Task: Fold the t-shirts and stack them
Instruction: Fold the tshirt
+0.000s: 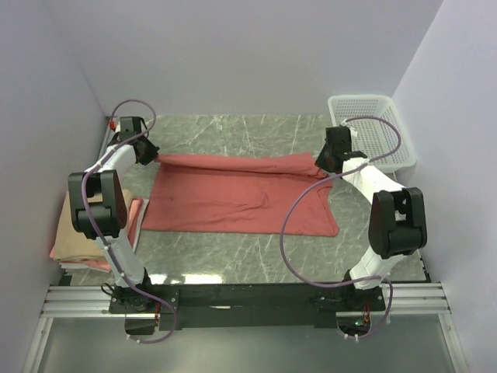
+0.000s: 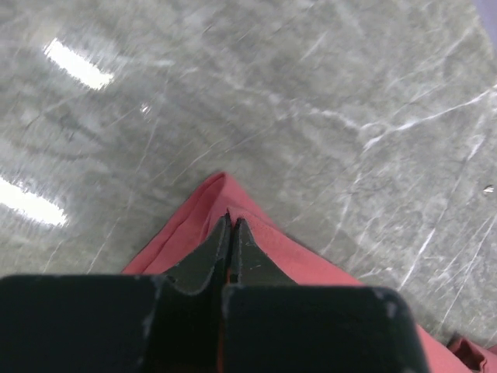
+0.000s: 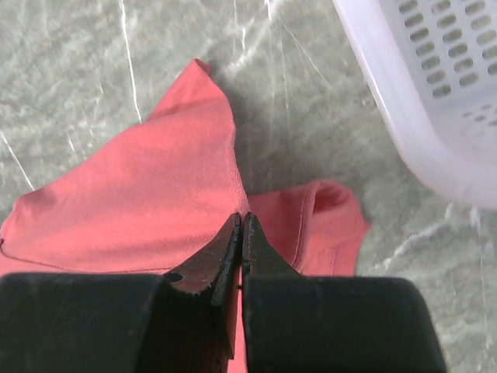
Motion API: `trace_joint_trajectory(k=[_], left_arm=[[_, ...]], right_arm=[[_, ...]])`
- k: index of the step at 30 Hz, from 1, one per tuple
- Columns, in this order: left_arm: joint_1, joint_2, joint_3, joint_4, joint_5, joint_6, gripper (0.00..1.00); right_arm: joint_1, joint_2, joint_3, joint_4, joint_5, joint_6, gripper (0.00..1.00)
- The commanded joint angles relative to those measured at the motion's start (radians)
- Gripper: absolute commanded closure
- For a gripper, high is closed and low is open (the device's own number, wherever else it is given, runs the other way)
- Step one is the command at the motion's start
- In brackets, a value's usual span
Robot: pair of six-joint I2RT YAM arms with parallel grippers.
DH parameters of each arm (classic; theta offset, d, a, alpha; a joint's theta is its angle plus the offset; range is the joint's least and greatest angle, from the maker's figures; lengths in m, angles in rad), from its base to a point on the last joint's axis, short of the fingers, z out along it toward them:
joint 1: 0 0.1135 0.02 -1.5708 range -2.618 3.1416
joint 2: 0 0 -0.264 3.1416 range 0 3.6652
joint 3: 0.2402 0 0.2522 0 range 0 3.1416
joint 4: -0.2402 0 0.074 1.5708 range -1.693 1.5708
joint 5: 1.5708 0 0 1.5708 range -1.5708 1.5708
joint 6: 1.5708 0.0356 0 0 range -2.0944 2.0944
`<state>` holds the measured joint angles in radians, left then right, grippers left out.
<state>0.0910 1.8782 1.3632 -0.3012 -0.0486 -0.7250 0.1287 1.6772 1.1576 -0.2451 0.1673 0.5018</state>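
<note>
The red shirt (image 1: 233,194) lies spread across the middle of the desk (image 1: 233,260), its long side running from the left edge towards the right edge. Along its far side the cloth forms a straight doubled band between the two grippers.

The left gripper (image 1: 154,158) is at the shirt's far left corner. In the left wrist view its fingers (image 2: 210,252) are pressed together with a thin line of red cloth between them. The pinched corner (image 2: 221,186) rises to a point just past the tips, over bare desk.

The right gripper (image 1: 323,166) is at the shirt's far right end, near the basket (image 1: 384,109) that stands in the far right corner of the desk. In the right wrist view its fingers (image 3: 213,260) are also closed on the red cloth. A broad flap (image 3: 140,194) spreads to one side and a small curled piece (image 3: 334,210) lies to the other, close to the basket's wall (image 3: 419,148) but apart from it.

At the left edge of the desk a folded tan shirt (image 1: 74,229) lies on a pink shirt (image 1: 134,216), partly hidden by the left arm.
</note>
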Motion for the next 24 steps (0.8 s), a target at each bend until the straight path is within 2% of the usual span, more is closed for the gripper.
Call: trace_joint_trajectory(k=[1, 24], left_arm=[[0.018, -0.076, -0.033, 0.040, -0.007, -0.031, 1.00], [0.050, -0.214, -0.233, 0.051, 0.033, -0.113, 1.00]], right_arm=[[0.011, -0.076, -0.045, 0.038, 0.061, 0.023, 1.00], [0.055, -0.241, -0.268, 0.070, 0.066, 0.058, 1.00]])
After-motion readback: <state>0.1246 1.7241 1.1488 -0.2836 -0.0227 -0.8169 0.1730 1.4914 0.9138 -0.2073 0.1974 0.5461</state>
